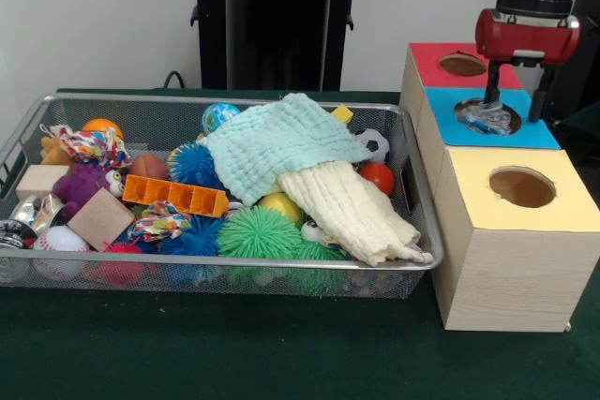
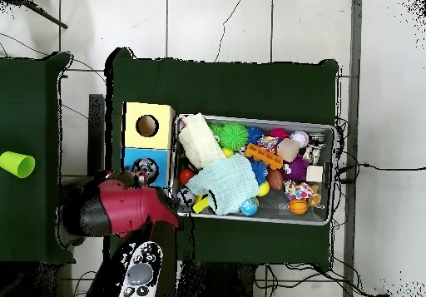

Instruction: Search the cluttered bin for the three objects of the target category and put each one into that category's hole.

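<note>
1. I see the gripper (image 1: 514, 111) over the blue box's hole (image 1: 487, 115), fingers spread, a crinkly clear item sitting in the opening.
2. Looks like a drop in progress.
3. Bin (image 1: 412, 189) is full of clutter; can't tell how many targets are left.

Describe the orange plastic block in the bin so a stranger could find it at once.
Start at the wire-mesh bin on the green table and look left of the mint cloth. The orange block lies flat among the toys, beside a blue spiky ball. It alone is long, rectangular and divided into open square cells.
</note>
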